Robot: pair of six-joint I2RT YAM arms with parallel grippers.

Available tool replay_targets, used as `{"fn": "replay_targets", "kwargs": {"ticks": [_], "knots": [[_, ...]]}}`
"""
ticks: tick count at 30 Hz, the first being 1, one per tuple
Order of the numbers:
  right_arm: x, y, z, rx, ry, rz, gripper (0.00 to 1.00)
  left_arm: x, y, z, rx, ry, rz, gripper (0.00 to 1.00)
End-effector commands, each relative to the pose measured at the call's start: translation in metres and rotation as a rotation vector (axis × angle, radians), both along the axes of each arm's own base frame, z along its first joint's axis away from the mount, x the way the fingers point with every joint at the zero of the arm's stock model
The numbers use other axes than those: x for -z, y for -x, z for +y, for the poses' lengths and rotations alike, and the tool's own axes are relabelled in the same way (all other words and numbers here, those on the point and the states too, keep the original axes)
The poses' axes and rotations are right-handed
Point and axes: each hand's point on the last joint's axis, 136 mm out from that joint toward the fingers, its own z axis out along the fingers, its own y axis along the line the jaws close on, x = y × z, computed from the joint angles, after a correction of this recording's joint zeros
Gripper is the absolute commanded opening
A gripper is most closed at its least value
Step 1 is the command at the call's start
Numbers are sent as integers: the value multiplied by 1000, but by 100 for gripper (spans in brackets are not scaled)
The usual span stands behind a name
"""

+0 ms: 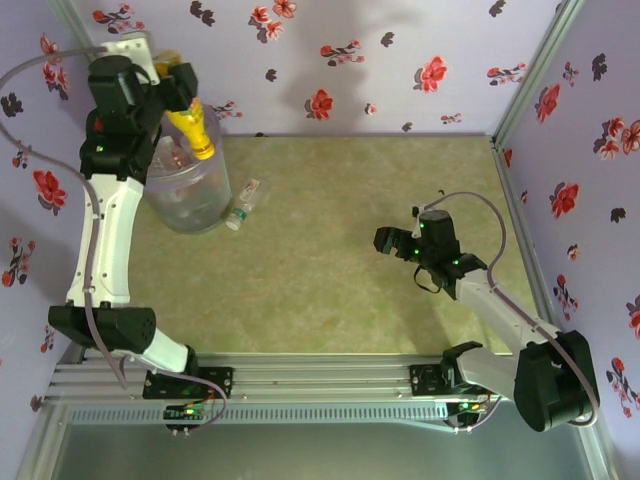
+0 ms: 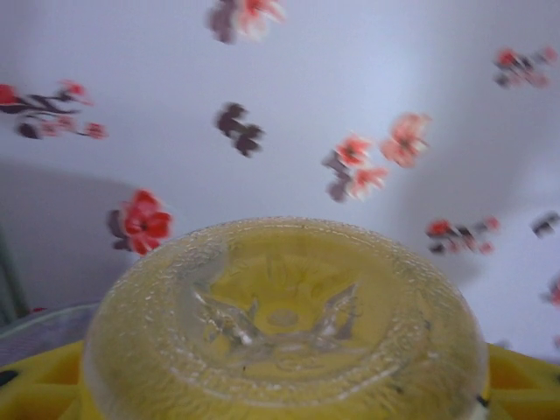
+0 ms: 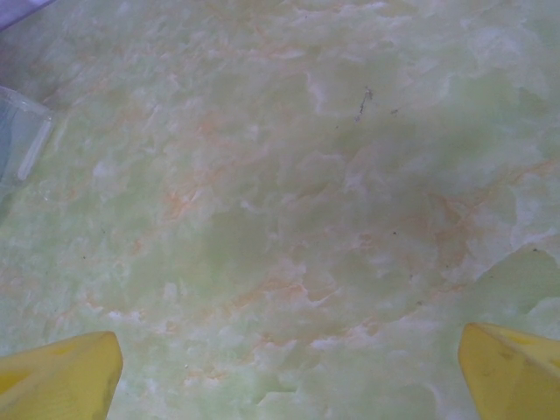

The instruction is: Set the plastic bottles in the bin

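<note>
Left claw [image 1: 185, 108] grips yellow bottle [image 1: 197, 136] above bin [image 1: 203, 212].

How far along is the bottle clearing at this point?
Nearly done. Some bottles show inside the bin. The left gripper holds the yellow bottle over it. One small clear bottle lies on the table beside it; the right gripper is open.

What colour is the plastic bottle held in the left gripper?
Yellow; the translucent yellow plastic bottle shows best in the top external view.
</note>
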Motion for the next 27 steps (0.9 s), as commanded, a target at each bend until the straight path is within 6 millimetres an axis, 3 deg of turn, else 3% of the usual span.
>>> {"fn": "replay_targets", "kwargs": {"ticks": [1, 8, 12, 23, 27], "knots": [[-5, -3, -1, -5, 0, -32, 99, -40, -1, 25, -89, 96, -193, 0], [-5, -2, -2, -2, 7, -30, 99, 10, -22, 39, -164, 37, -126, 0], [-3, -1, -4, -2, 20, -27, 99, 39, -18, 45, -195, -2, -70, 0], [-3, -7, 1, -9, 8, -21, 99, 90, -9, 52, -222, -71, 39, 0], [-3, -7, 0, -5, 7, -22, 99, 121, -13, 55, -221, -84, 115, 0]]}}
